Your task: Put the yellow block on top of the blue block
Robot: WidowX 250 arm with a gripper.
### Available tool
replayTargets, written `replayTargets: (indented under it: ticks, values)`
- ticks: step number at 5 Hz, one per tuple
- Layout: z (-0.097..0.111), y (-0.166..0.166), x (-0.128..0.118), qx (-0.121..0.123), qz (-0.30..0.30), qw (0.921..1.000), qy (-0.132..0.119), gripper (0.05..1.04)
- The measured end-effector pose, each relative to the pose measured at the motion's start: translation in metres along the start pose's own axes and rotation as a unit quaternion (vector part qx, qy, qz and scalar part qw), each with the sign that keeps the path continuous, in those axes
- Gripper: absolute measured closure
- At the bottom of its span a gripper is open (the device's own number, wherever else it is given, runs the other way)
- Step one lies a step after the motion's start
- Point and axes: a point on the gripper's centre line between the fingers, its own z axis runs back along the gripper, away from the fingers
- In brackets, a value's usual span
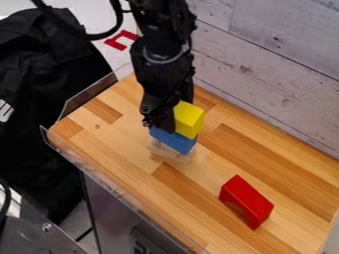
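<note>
The black gripper hangs down at the upper middle of the camera view, right against the left side of the yellow block and hiding part of it. Directly beneath the yellow block is the blue block; whether the two touch all along is hard to see behind the gripper. The blue block lies on a pale wooden block, which stands on the wooden table.
A red arch-shaped block lies on the table at the lower right. A clear rim runs along the table's left edge, and a whitish plank wall stands behind.
</note>
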Motion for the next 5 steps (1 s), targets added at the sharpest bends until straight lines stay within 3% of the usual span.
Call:
replayTargets:
  ticks: [4, 5]
  values:
    - [-0.0048, -0.0035, 0.0088, 0.007, -0.016, 0.9998, 0.011, 0.493]
    - [-0.0034, -0.0047, 0.008, 0.009, -0.026, 0.9995, 0.013, 0.424]
